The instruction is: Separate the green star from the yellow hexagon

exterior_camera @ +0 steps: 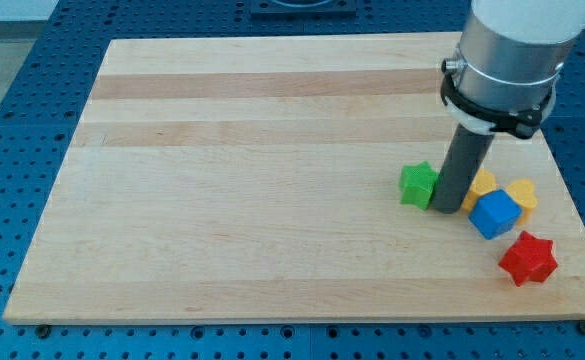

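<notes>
Two task blocks flank my tip [447, 209] on the tabletop [252, 190]: green star [418, 185] touching its left, yellow hexagon [481, 184] (half hidden) probably touching its right. Light, rigid and slippery, the star wants a push against a flat flank; I have no fingers.

Rod planted between the green star and the yellow blocks

The tip [447, 209] touches the wooden board [252, 200], with the green star [418, 185] just to its left and the yellow hexagon [481, 185] just to its right, partly hidden behind the blue cube [494, 213]. A second yellow block [521, 194] sits right of the cube; the red star [528, 258] lies below it, apart.
</notes>
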Controlling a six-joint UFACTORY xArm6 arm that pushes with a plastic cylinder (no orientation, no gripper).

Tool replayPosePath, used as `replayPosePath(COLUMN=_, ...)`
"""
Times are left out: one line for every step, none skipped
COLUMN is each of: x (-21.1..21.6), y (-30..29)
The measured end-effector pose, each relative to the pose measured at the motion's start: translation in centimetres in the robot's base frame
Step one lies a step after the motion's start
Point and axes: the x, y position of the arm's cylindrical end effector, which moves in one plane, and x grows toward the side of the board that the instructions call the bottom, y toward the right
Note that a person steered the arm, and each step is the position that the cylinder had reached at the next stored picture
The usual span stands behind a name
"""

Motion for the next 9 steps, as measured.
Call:
replayPosePath(x=-0.1, y=0.0)
replayPosePath(x=-0.1, y=0.0)
replayPosePath(x=-0.1, y=0.0)
replayPosePath(x=0.1, y=0.0)
replayPosePath(x=0.2, y=0.0)
replayPosePath(x=0.3, y=0.0)
replayPosePath(x=0.3, y=0.0)
replayPosePath(x=0.2, y=0.0)
replayPosePath(x=-0.8, y=0.0)
